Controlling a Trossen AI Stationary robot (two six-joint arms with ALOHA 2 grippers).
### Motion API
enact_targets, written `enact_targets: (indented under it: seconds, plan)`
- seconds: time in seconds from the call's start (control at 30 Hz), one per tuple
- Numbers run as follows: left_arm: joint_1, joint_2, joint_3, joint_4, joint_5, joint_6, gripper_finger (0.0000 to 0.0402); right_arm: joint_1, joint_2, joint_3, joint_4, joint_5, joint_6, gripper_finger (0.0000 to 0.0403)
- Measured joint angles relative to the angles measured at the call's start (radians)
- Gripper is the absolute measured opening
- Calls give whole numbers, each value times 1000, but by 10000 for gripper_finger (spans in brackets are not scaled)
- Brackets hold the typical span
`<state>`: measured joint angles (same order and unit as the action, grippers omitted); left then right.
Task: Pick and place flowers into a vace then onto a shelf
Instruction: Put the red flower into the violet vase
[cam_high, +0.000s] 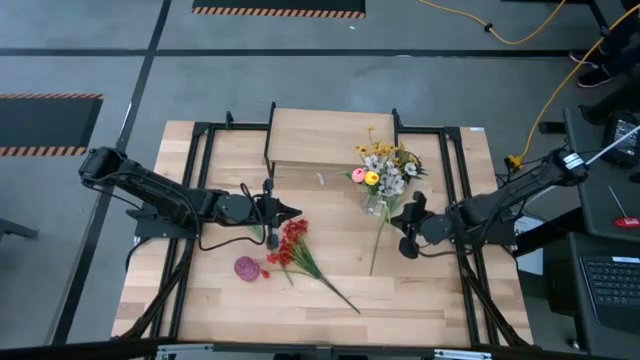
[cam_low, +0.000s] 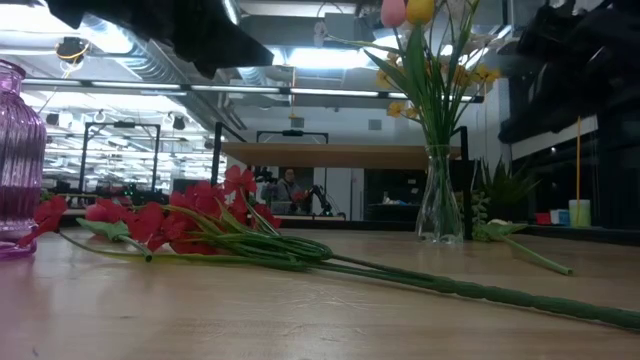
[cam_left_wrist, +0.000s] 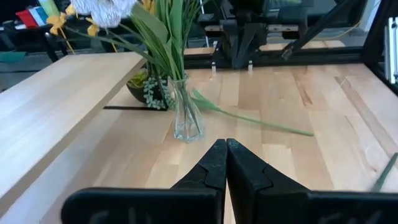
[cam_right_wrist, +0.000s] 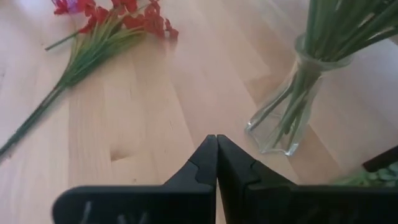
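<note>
Nearest the front edge of the table (cam_high: 440, 310) lies a red spray of flowers (cam_high: 292, 248), flat on the wood with its long green stalk running toward the front right; it has not been picked up and is probably the next stem to go. Just beside its blooms stands a small purple vase (cam_high: 247, 268), empty as far as the low view lets me judge.

Further in, both arms hover over the middle of the table. The left gripper (cam_high: 283, 211) sits just behind the red blooms, jaws pressed together on nothing. The right gripper (cam_high: 411, 228) hangs beside the clear glass vase (cam_high: 377, 205), fingers likewise closed and empty, so neither arm holds a stem.

That glass vase holds the pink and yellow tulips (cam_high: 365, 177) and small yellow and white blossoms upright. One loose green stem (cam_high: 378, 243) lies on the table by its base.

Behind stands the shelf (cam_high: 325, 139), its top bare; the filled vase is not yet on it.
</note>
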<state>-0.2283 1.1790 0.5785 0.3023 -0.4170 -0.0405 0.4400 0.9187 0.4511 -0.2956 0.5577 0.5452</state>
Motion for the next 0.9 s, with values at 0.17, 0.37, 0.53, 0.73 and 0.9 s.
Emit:
enact_targets:
  seconds: [0.17, 0.37, 0.53, 0.73, 0.9]
  plan:
    - [0, 0, 8, -21, -39, -99, 18, 0, 49, 0, 12, 1, -4, 7]
    - [0, 2, 127, -412, -100, -315, 12, -2, 107, 0, 27, 1, -50, 7]
    - [0, 4, 260, -761, -78, -565, 2, -5, 160, 0, 111, 2, -180, 7]
    - [1, 4, 365, -958, -33, -820, 2, -5, 182, 0, 184, 1, -349, 7]
    - [1, 4, 400, -1107, -35, -1117, 2, -5, 179, 0, 183, 1, -377, 7]
